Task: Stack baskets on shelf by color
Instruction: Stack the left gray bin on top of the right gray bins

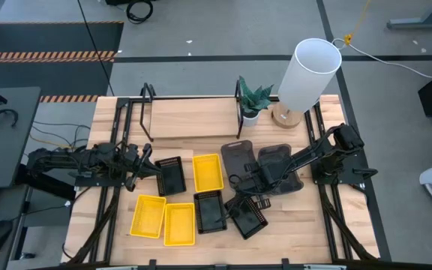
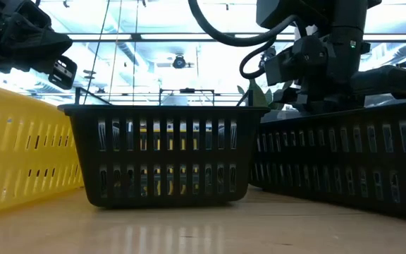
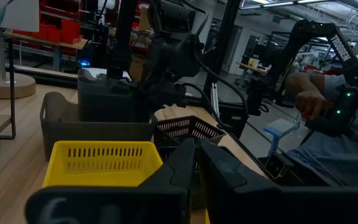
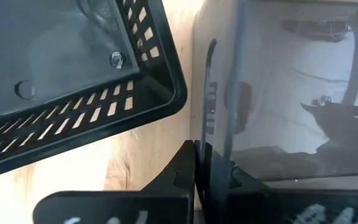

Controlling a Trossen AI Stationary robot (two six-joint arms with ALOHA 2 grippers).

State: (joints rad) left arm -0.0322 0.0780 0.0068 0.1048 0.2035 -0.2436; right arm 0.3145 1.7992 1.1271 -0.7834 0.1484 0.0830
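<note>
1. The baskets are judged light, stiff and thin-walled; a pinch on one rim wall should be enough, though smooth plastic may slip.
2. The right gripper [image 4: 199, 163] is clenched on the wall of a dark grey basket [image 1: 280, 180], which sits right of centre beside another grey one [image 1: 238, 159].
3. The left gripper [image 1: 153, 168] is in the air above a black mesh basket [image 1: 172, 175]; it is shut and empty.
4. Yellow baskets [image 1: 163, 218] lie at the front; the shelf [image 1: 190, 118] is seen bare at the back.
5. A potted plant [image 1: 252, 101] and lamp [image 1: 307, 73] crowd the shelf's right end.
</note>
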